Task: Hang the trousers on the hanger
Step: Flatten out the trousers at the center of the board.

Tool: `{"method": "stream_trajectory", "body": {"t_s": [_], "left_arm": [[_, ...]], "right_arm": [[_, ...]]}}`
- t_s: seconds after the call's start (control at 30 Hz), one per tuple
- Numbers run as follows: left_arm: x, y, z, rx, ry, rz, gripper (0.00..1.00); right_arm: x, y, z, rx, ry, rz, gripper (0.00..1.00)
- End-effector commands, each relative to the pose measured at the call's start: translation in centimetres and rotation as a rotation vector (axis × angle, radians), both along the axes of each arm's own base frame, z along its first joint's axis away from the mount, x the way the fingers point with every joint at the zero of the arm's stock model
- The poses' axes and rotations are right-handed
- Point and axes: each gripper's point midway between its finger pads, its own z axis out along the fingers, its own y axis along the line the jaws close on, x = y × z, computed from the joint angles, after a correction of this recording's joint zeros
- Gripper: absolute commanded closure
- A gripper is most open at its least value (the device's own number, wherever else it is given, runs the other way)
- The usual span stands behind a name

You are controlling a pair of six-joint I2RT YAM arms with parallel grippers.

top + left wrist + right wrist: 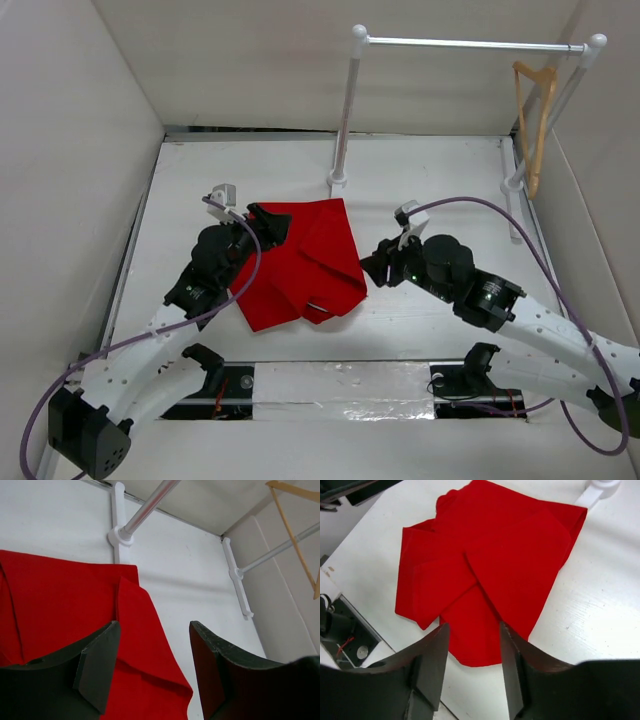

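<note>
The trousers (300, 262) are spread crumpled at frame centre; the hanger (535, 120) is hung from the rail (470, 43) at upper right. The left gripper (155, 630) is spread wide at the cloth's upper left, well above it. The right gripper (472, 630) is parted less widely, empty, beside its right edge.

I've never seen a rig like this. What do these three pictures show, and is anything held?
Two robot arms are bolted at the near edge of the table. The wide picture looks down from above and behind them. The other two come from cameras on the wrists, so the dark prongs below are each arm's own fingers. Red trousers lie loosely folded on the white surface. The left end effector and right end effector sit at either side of them, open, holding nothing. A wooden hanger hangs on the white rail, far right.
</note>
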Motion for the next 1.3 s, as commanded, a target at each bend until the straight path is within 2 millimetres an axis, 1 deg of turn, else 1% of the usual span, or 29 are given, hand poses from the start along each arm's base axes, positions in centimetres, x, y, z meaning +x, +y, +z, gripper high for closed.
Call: {"method": "stream_trajectory", "body": {"t_s": [0.0,0.03,0.07,0.1,0.13,0.17,0.2,0.23,0.27,0.3,0.33,0.37,0.4,0.43,0.47,0.5,0.53,0.57,0.6,0.63,0.7,0.77,0.8,0.87,0.93,1.0,1.13,1.2,1.27], "left_arm": [[-0.2,0.1,-1.6,0.034,0.036,-0.004,0.45],[-0.4,-0.4,-1.2,0.024,0.021,-0.037,0.46],[-0.3,-0.8,-0.9,0.034,0.000,-0.060,0.49],[-0.1,-1.4,-1.2,0.040,0.000,-0.084,0.66],[-0.2,-2.2,-1.3,0.042,0.008,-0.125,0.77],[0.3,-2.6,-0.5,0.046,0.008,-0.137,0.88],[0.6,-3.4,-1.4,0.074,0.036,-0.160,1.00],[0.7,-3.9,-1.5,0.089,0.035,-0.162,1.00],[-0.2,-5.9,-1.0,0.102,0.023,-0.209,1.00],[0.1,-6.5,-1.9,0.154,0.034,-0.193,1.00],[0.5,-6.2,-2.6,0.211,0.051,-0.130,1.00],[-0.3,-7.8,-2.0,0.241,0.043,-0.150,1.00],[0.0,-8.2,-3.5,0.301,0.074,-0.130,0.86],[0.3,-7.8,-4.2,0.348,0.091,-0.081,0.75],[0.2,-7.8,-4.8,0.387,0.122,-0.069,0.64],[0.3,-7.9,-6.1,0.423,0.151,-0.059,0.47],[0.3,-7.7,-6.8,0.445,0.166,-0.054,0.41],[0.3,-7.8,-7.3,0.457,0.175,-0.061,0.36],[0.2,-8.1,-8.1,0.475,0.189,-0.070,0.32],[0.3,-7.9,-8.4,0.487,0.193,-0.056,0.31],[0.4,-8.0,-9.6,0.516,0.213,-0.066,0.28],[0.7,-8.3,-10.0,0.539,0.218,-0.070,0.28],[0.7,-8.2,-11.1,0.575,0.242,-0.067,0.27],[1.1,-7.2,-12.1,0.635,0.271,-0.020,0.27],[1.8,-6.8,-12.8,0.683,0.288,0.025,0.28],[1.9,-6.5,-13.7,0.724,0.313,0.036,0.28],[2.1,-6.5,-14.9,0.744,0.339,0.052,0.29],[2.2,-6.2,-15.3,0.762,0.355,0.075,0.29],[2.3,-5.4,-15.3,0.776,0.362,0.113,0.29]], "right_arm": [[1.3,-0.6,1.0,0.039,-0.023,-0.056,0.46],[1.4,-0.9,0.6,0.037,-0.011,-0.063,0.52],[1.5,-1.2,0.5,0.039,-0.005,-0.074,0.53],[1.9,-1.8,-0.1,0.033,0.010,-0.099,0.98],[2.0,-2.3,-0.1,0.048,0.015,-0.114,1.00],[2.1,-2.6,-0.1,0.056,0.015,-0.123,1.00],[2.1,-2.8,-0.2,0.060,0.018,-0.116,1.00],[2.5,-3.5,-0.7,0.058,0.030,-0.138,1.00],[2.5,-4.0,-0.5,0.070,0.029,-0.149,1.00],[2.6,-4.4,-0.5,0.076,0.030,-0.165,1.00],[2.9,-5.0,-0.8,0.082,0.042,-0.194,1.00],[3.0,-5.5,-0.7,0.091,0.036,-0.210,1.00],[3.0,-5.7,-0.9,0.098,0.041,-0.215,1.00],[3.1,-5.9,-1.0,0.105,0.051,-0.223,1.00],[3.2,-6.3,-1.7,0.105,0.068,-0.236,0.99],[3.1,-6.3,-1.9,0.112,0.081,-0.230,0.89],[3.1,-6.2,-2.2,0.129,0.093,-0.230,0.82],[3.3,-6.4,-3.3,0.126,0.111,-0.234,0.73],[2.9,-5.7,-3.9,0.131,0.126,-0.191,0.56],[3.1,-5.5,-4.0,0.146,0.127,-0.181,0.49],[2.6,-5.0,-5.0,0.149,0.163,-0.141,0.36],[2.7,-4.6,-5.5,0.154,0.170,-0.120,0.32],[2.4,-4.2,-6.0,0.156,0.179,-0.088,0.30],[2.5,-3.8,-6.4,0.147,0.185,-0.068,0.28],[2.3,-3.6,-6.9,0.139,0.202,-0.055,0.27],[2.2,-3.3,-7.5,0.133,0.219,-0.038,0.27],[2.2,-2.8,-8.0,0.133,0.223,-0.025,0.26],[1.9,-2.5,-8.7,0.123,0.240,-0.014,0.26],[1.7,-2.4,-8.8,0.114,0.236,-0.002,0.25]]}}
